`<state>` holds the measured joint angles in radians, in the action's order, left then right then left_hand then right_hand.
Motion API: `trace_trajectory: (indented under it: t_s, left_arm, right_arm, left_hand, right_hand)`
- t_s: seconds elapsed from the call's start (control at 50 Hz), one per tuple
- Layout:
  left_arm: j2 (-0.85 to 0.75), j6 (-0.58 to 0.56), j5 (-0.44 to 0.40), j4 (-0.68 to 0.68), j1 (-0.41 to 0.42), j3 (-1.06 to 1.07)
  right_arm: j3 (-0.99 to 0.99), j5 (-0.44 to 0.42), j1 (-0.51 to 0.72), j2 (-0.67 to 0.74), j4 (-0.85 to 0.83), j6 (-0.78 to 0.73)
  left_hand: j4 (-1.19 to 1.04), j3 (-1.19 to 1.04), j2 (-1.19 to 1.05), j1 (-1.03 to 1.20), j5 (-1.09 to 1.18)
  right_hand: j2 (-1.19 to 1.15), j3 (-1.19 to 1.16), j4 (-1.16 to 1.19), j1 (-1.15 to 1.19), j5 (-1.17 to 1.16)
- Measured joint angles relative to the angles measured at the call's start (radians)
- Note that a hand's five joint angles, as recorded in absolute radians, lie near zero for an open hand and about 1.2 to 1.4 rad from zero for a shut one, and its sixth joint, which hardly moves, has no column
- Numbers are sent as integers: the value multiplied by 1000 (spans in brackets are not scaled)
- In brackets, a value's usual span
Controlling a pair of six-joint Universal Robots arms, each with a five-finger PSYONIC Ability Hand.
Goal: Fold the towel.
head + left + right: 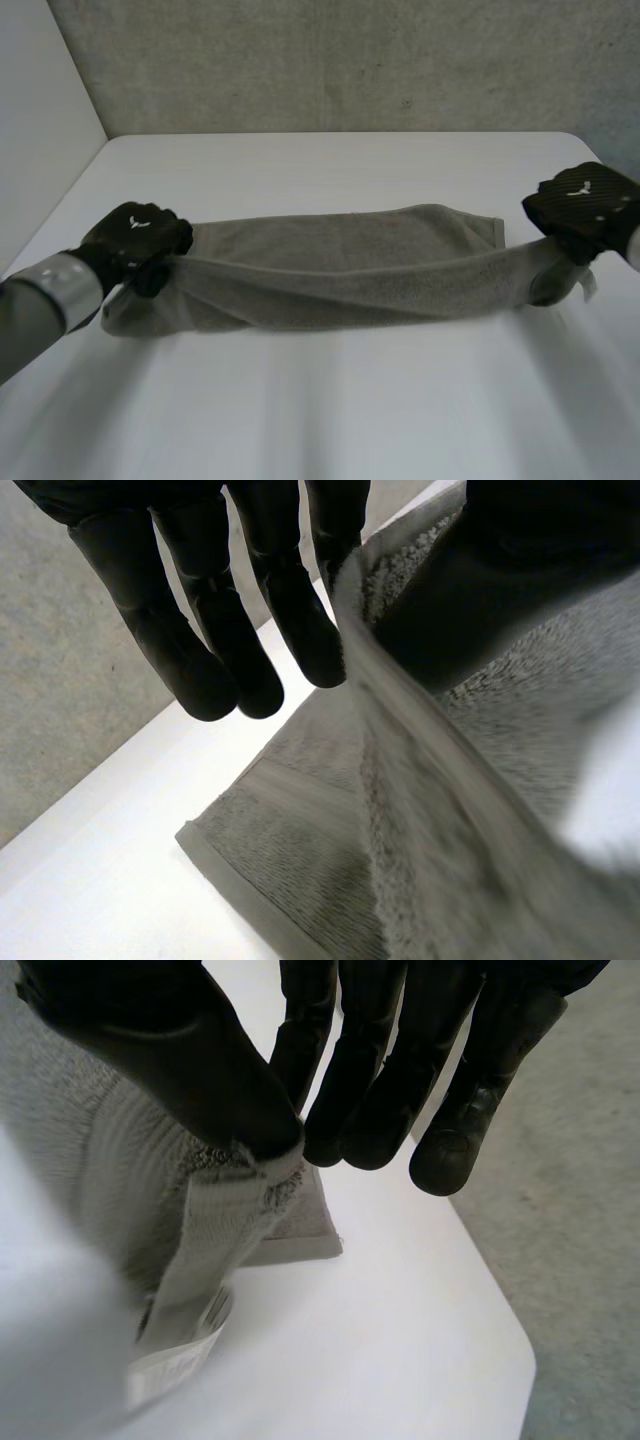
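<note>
1. Nearest us in the head view, the left arm comes in low over the worktop and ends in the left hand, which is closed on the left end of the grey towel. We see the towel stretched sideways across the middle of the worktop, between both hands. Its near long edge is raised and hangs as a taut band, while the far part lies flat behind it. The right hand grips the towel's right end, a little above the worktop. A grey wall stands behind.

2. From the left wrist, we see the left hand with most fingers straight and free beside the cloth. The finger nearest the towel and the thumb pinch its hemmed edge between them. From that pinch the cloth runs away as a raised fold. A lower layer lies flat on the worktop, with its hemmed corner below the fingertips.

3. From the right wrist, we see the right hand pinching a corner of the towel, with the thumb pressing the cloth against the fingers. A white label hangs from that corner, low over the worktop. Behind it, a flat corner of the towel rests on the worktop.
</note>
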<state>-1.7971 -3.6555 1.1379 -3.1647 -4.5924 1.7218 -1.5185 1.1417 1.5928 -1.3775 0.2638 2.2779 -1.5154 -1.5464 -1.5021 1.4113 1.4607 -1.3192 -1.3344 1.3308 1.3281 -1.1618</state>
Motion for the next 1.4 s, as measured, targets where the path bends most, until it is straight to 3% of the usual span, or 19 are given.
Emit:
trace_trajectory:
  t_s: [0.2, 0.46, 0.68, 0.72, 0.78, 0.82, 0.86, 0.88, 0.9, 0.94, 1.06, 1.14, 1.3, 1.4]
  left_arm:
    - [-347, -9, 114, -1, 73, -365]
    - [-572, -11, 155, -28, 107, -667]
    - [-724, -12, 181, -46, 144, -825]
    - [-740, -12, 184, -59, 151, -837]
    - [-759, -8, 201, -85, 162, -845]
    - [-763, -6, 215, -95, 167, -843]
    - [-762, -3, 239, -104, 175, -836]
    - [-760, -3, 246, -106, 178, -833]
    - [-755, -2, 259, -108, 183, -826]
    - [-739, 0, 276, -110, 191, -810]
    - [-628, 6, 298, -117, 195, -708]
    - [-499, 30, 298, -134, 187, -579]
    - [-225, 152, 288, -230, 169, -252]
    - [-112, 221, 287, -327, 158, -87]
  right_arm:
    - [284, 169, 117, 307, -43, -1]
    - [422, 269, 162, 504, -336, 41]
    - [461, 284, 183, 618, -524, 41]
    - [468, 285, 185, 636, -543, 41]
    - [485, 291, 188, 674, -565, 40]
    - [493, 298, 189, 688, -570, 41]
    - [501, 316, 192, 703, -571, 41]
    - [502, 321, 193, 705, -571, 41]
    - [504, 338, 196, 709, -571, 42]
    - [501, 369, 201, 711, -569, 44]
    - [443, 449, 219, 649, -560, 83]
    - [336, 465, 225, 516, -554, 166]
    - [80, 365, 221, 256, -484, 303]
    - [-20, 305, 218, 194, -420, 317]
  left_hand:
    - [0, -1, 0, 0, 0]
    - [0, -2, 0, 0, 0]
    - [9, 12, 7, -1, 7]
    - [194, 212, 176, -110, -137]
    - [665, 697, 652, -576, -600]
    - [907, 926, 876, -799, -850]
    - [1137, 1166, 1107, -1029, -1082]
    - [1175, 1207, 1146, -1073, -1136]
    - [1212, 1249, 1192, -1098, -1181]
    - [1223, 1266, 1211, -1103, -1202]
    - [1223, 1267, 1213, -1103, -1206]
    - [1223, 1267, 1213, -1103, -1206]
    - [1223, 1267, 1213, -1103, -1206]
    - [1223, 1267, 1213, -1103, -1205]
  right_hand:
    - [0, 0, 0, 0, 0]
    - [0, 0, 0, 0, 0]
    - [0, 0, 0, 0, 0]
    - [0, 0, 0, 0, 0]
    - [35, 39, -41, -40, 34]
    - [298, 292, -297, -318, 310]
    - [622, 606, -613, -639, 644]
    - [699, 662, -670, -696, 707]
    - [918, 898, -907, -912, 959]
    - [1048, 1054, -1052, -1044, 1097]
    - [1069, 1090, -1079, -1097, 1108]
    - [1069, 1090, -1079, -1097, 1108]
    - [1068, 1090, -1079, -1101, 1108]
    - [1065, 1085, -1076, -1086, 1102]
